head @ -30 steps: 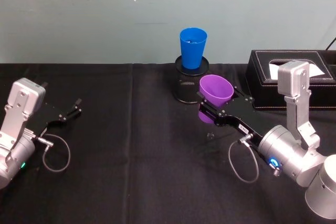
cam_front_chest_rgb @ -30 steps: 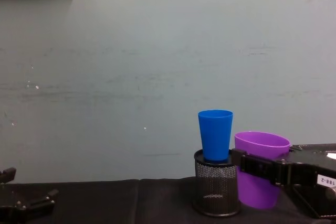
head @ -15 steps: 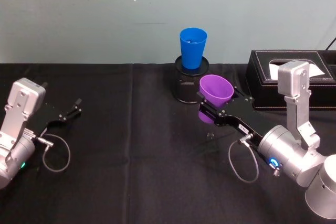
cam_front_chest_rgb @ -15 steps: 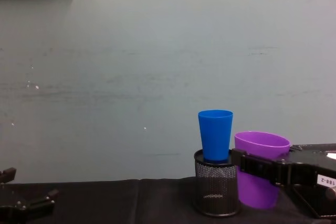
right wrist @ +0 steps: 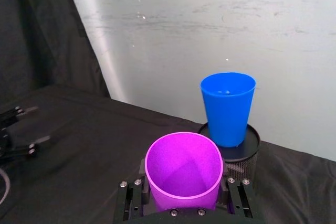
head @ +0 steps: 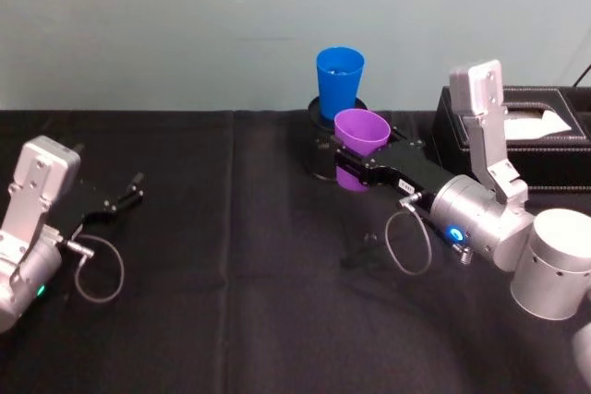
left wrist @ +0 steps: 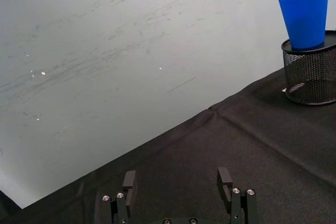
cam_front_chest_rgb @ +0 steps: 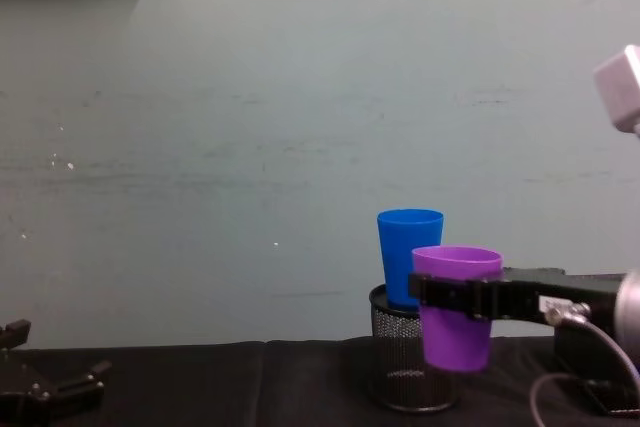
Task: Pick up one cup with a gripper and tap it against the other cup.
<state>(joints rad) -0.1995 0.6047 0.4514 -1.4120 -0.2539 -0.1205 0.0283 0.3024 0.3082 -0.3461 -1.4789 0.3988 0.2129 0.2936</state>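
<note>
The purple tumbler (head: 361, 128) is held lifted above the tabletop (head: 231, 274), clamped below its rim by the fingers of the right gripper (head: 355, 171). It is just in front of the blue tumbler (head: 339, 82), which is perched on top of the black mesh pen holder (head: 319, 152). For a good tap, the purple cup should be moved forward slowly and level, so that wall meets wall lightly, because the blue cup could be pushed off easily. The left gripper (left wrist: 178, 182) is parked far left, its fingers apart.
</note>
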